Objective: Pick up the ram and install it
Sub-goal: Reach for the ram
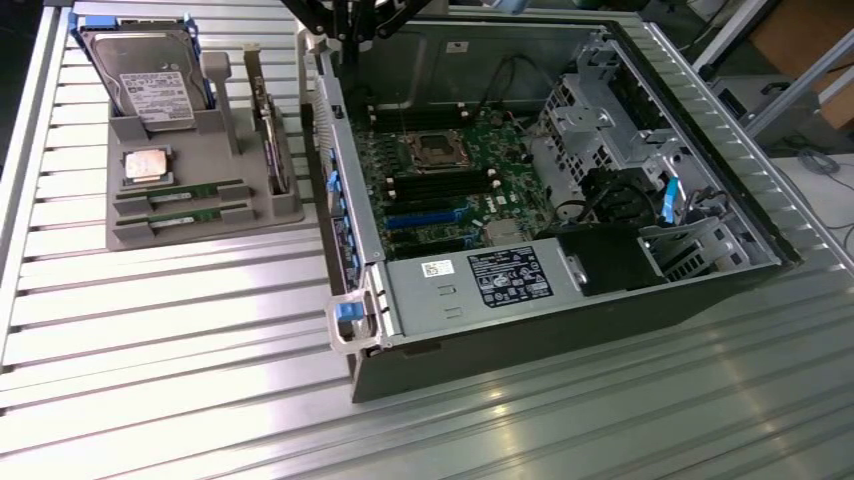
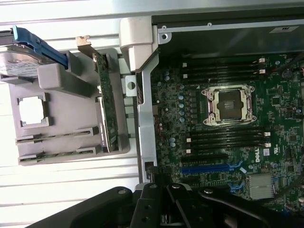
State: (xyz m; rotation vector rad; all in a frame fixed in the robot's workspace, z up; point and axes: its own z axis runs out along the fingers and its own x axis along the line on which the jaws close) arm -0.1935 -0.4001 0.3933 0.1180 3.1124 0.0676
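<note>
Two ram sticks lie edge-up in the slots of a grey holder tray at the exterior view's left; both ram sticks also show in the wrist view. My gripper hangs high over the far end of the open computer case's left wall, right beside the tray. Its black fingers stand together with nothing between them, the gripper shut. The motherboard has empty black memory slots beside the CPU socket.
On the tray also sit a hard drive in a blue carrier, a square silver CPU and an upright card with a metal bracket. The case holds a power supply and a drive cage. All rests on a ribbed metal table.
</note>
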